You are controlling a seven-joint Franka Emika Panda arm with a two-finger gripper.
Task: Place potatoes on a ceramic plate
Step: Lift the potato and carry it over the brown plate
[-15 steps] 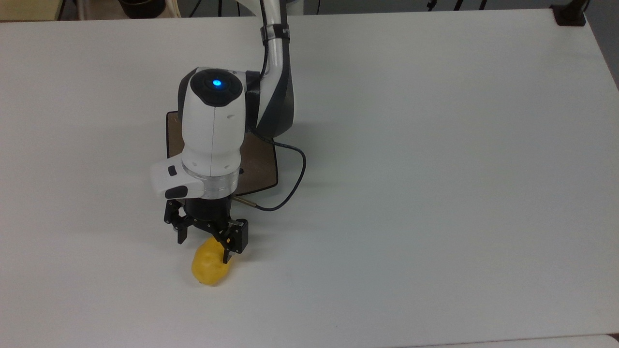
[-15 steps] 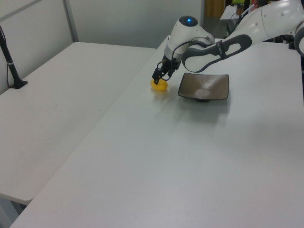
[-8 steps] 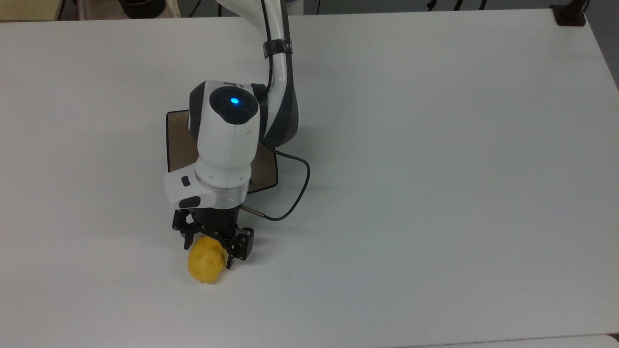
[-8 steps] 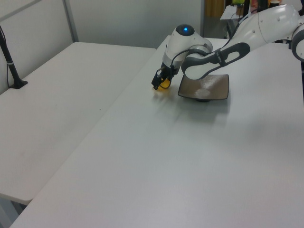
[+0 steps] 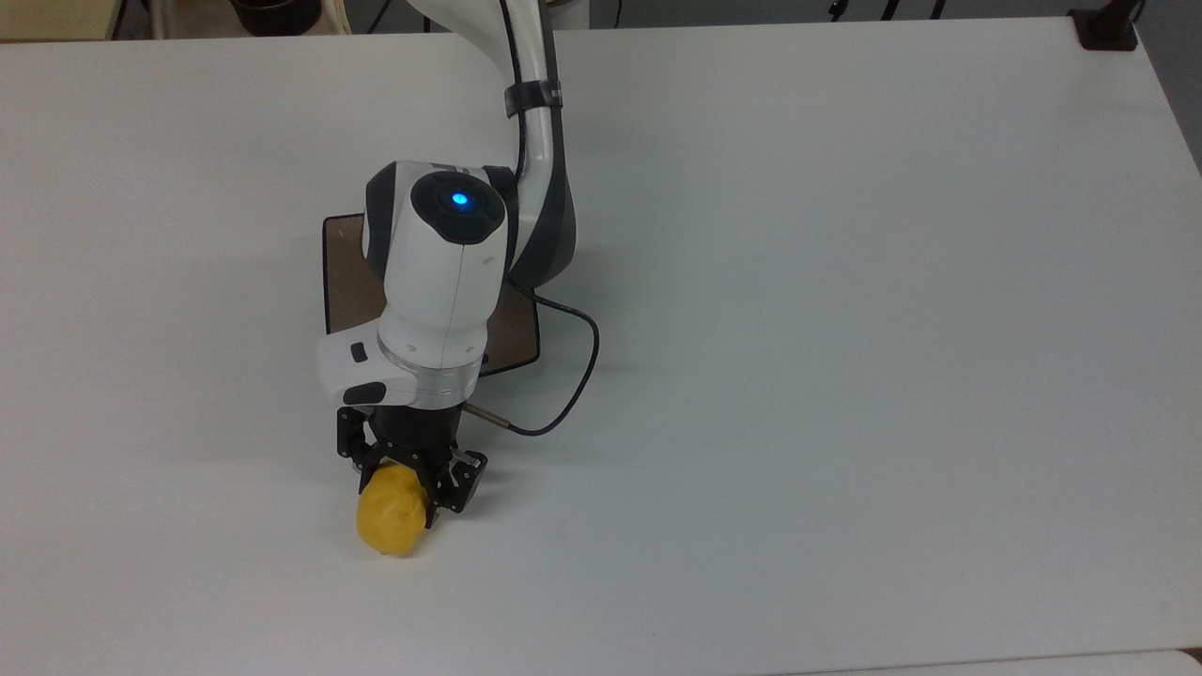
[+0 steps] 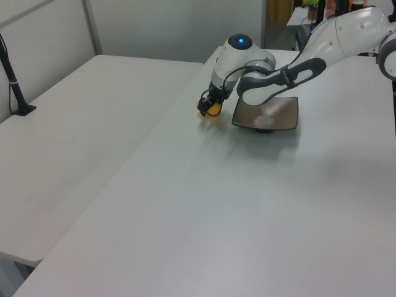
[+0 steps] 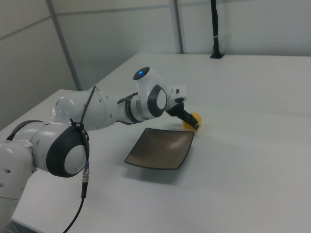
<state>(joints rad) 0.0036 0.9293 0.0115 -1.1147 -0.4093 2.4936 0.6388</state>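
The yellow potato (image 5: 387,528) lies on the white table just in front of the brown square ceramic plate (image 5: 343,272). My gripper (image 5: 402,493) points down over the potato's plate-side end, its black fingers pressed against both sides, so it is shut on the potato. In the left view the potato (image 6: 213,110) sits between the fingers of the gripper (image 6: 209,108), to the left of the plate (image 6: 266,113). In the right view the potato (image 7: 195,118) peeks out behind the gripper (image 7: 192,122), beyond the plate (image 7: 160,148). The arm covers much of the plate in the top view.
A black cable (image 5: 575,376) loops from the wrist over the table beside the plate. A black clamp post (image 5: 1108,28) stands at the far corner of the table; the post (image 6: 12,74) is at the left view's left edge.
The fingers have narrowed from wide open to gripping the potato. The wrist has shifted forward over it, and the potato has been nudged slightly toward the top view's left.
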